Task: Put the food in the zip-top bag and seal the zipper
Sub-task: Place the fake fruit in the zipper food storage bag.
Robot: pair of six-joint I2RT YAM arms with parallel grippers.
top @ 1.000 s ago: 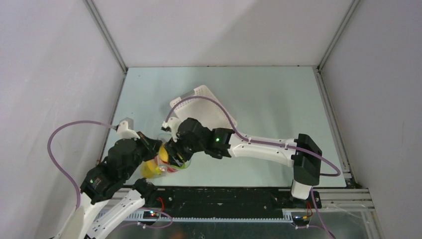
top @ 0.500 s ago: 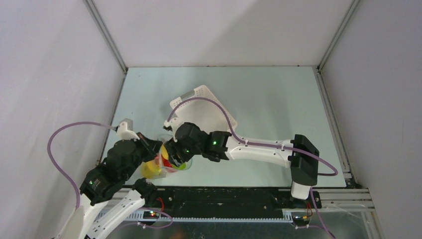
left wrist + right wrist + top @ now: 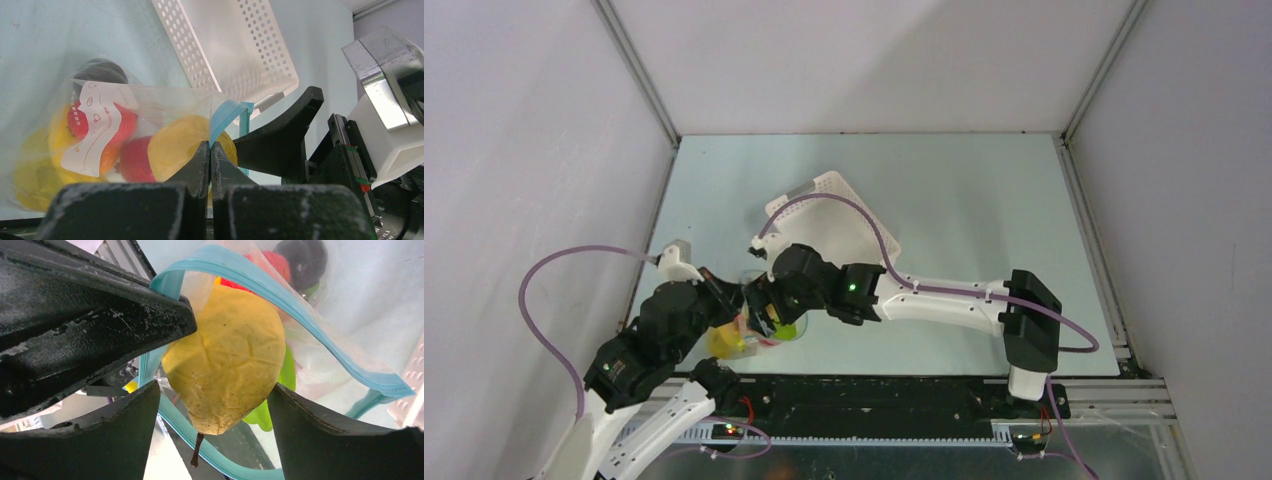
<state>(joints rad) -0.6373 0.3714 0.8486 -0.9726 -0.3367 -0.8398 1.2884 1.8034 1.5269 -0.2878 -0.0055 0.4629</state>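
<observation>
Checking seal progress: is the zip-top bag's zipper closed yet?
No, in the right wrist view the light-blue zipper strips of the zip-top bag gape apart with a yellow toy fruit between them.

Yellow toy pear (image 3: 225, 355), stem down, at the clear zip-top bag (image 3: 320, 360) mouth, light-blue zipper (image 3: 300, 315) looping around it, right gripper (image 3: 215, 405) with black fingers spread either side, red piece (image 3: 272, 262), dark rounded piece, green piece (image 3: 281, 400) behind.
</observation>
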